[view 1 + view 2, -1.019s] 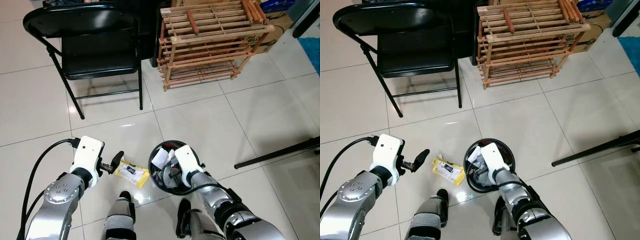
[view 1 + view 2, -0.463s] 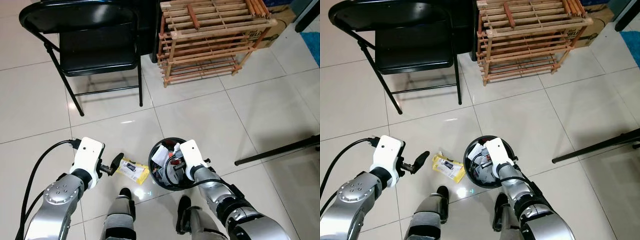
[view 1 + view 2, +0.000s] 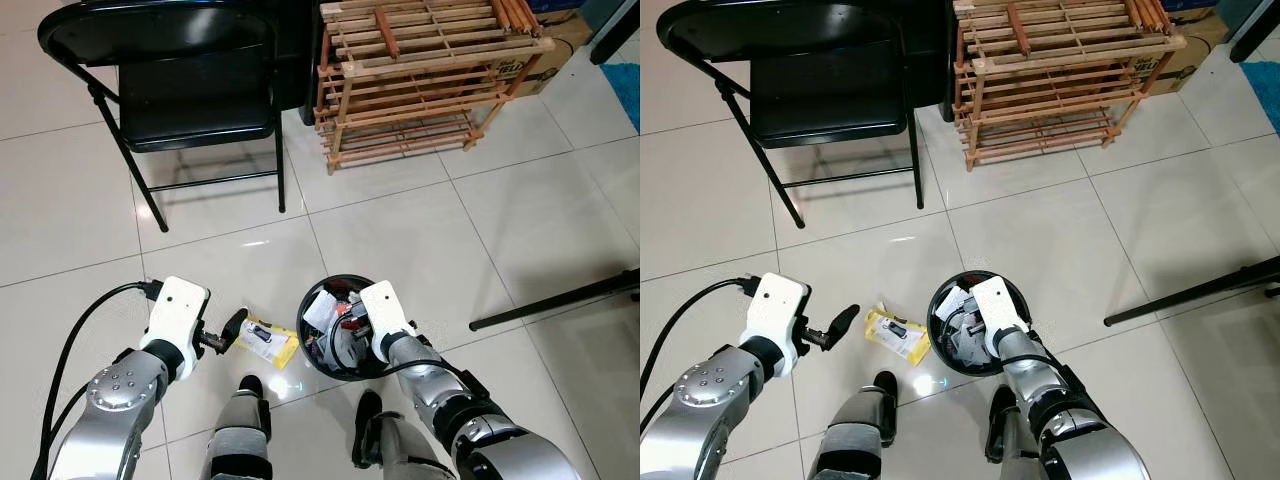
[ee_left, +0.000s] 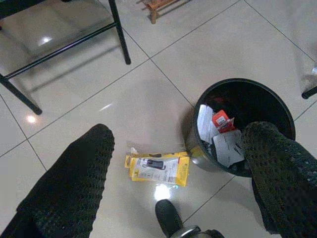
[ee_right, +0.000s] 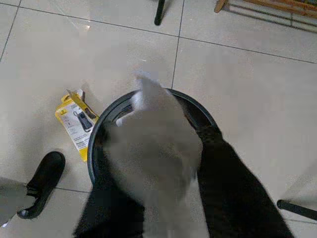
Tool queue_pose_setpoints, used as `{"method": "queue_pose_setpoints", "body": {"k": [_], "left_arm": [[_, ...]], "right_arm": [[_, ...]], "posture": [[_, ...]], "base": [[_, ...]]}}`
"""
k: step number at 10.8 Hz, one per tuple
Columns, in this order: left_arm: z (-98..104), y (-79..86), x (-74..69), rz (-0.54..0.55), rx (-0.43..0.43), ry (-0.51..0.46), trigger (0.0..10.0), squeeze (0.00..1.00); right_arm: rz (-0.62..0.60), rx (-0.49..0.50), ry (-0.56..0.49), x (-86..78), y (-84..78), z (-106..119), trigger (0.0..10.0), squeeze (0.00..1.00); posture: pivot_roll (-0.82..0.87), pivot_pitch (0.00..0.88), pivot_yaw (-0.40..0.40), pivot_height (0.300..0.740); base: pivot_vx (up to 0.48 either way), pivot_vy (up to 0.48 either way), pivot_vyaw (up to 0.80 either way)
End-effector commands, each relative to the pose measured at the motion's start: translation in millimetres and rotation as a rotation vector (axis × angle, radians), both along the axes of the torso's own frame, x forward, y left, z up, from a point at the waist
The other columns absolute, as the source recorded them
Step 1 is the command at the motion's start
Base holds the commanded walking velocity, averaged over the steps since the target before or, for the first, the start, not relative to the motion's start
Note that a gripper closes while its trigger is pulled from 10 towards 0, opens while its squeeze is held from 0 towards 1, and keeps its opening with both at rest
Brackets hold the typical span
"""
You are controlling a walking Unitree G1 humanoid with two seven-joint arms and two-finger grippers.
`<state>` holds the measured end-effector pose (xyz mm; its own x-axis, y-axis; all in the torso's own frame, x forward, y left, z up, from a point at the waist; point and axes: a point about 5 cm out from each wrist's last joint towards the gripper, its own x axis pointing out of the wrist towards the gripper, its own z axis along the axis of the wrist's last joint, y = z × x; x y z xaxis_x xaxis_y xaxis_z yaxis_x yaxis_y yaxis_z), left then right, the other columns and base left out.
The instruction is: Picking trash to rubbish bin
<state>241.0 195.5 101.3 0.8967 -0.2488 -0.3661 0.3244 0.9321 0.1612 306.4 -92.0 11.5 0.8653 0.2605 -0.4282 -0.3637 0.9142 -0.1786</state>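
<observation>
A flat yellow package (image 3: 265, 340) lies on the tiled floor just left of a round black bin (image 3: 936, 300) that holds papers and a red scrap. My left gripper (image 4: 178, 131) hovers low over the floor to the left of the package, open, with the package and the bin seen between its fingers (image 4: 74, 188). My right gripper (image 5: 158, 134) hangs over the bin's mouth, open, letting go of a blurred white piece of paper (image 5: 161, 148) that hides its fingertips.
A black folding chair (image 3: 190, 90) stands at the back left, and a wooden slatted rack (image 3: 420, 80) at the back right with a cardboard box (image 3: 545, 70) behind it. A black pole (image 3: 560, 305) lies across the floor on the right. My feet (image 3: 250, 390) are near the bin.
My right wrist has shifted slightly forward over the bin. The left arm has barely moved, and the yellow package lies where it was.
</observation>
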Motion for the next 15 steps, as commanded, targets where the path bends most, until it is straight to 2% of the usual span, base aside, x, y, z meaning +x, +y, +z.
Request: {"method": "queue_pose_setpoints", "body": {"k": [1, 12, 13, 14, 15], "left_arm": [[-4, -0.8, -6.3, -0.012, -0.004, 0.024, 10.0, 0.0], [-7, -4.5, -3.4, -0.022, 0.005, 0.018, 10.0, 0.0], [-7, -9.1, 0.0, -0.031, -0.007, 0.011, 10.0, 0.0], [-8, -14.7, 5.1, -0.042, -0.022, 0.0, 10.0, 0.0], [-6, -26.5, 16.5, -0.062, -0.053, -0.03, 10.0, 0.0]], "right_arm": [[-0.015, -0.001, 0.045, -10.4, -3.4, -12, 10.0, 1.0], [-0.023, -0.01, 0.039, -11.6, -7.1, -13, 10.0, 1.0], [-0.042, -0.011, 0.011, -8.8, -11.2, -10, 10.0, 0.4], [-0.067, -0.002, -0.023, -4.7, -16.3, -5, 10.0, 0.0], [-0.109, 0.028, -0.1, 4.3, -26.6, 7, 10.0, 0.0]], "posture": [[0.53, 0.396, -0.062, 0.74], [0.51, 0.377, -0.065, 0.74], [0.5, 0.365, -0.068, 0.74], [0.49, 0.348, -0.071, 0.74], [0.45, 0.311, -0.08, 0.74]], "base": [[0.0, 0.0, 0.0], [0.0, 0.0, 0.0], [0.0, 0.0, 0.0], [0.0, 0.0, 0.0], [0.0, 0.0, 0.0]]}}
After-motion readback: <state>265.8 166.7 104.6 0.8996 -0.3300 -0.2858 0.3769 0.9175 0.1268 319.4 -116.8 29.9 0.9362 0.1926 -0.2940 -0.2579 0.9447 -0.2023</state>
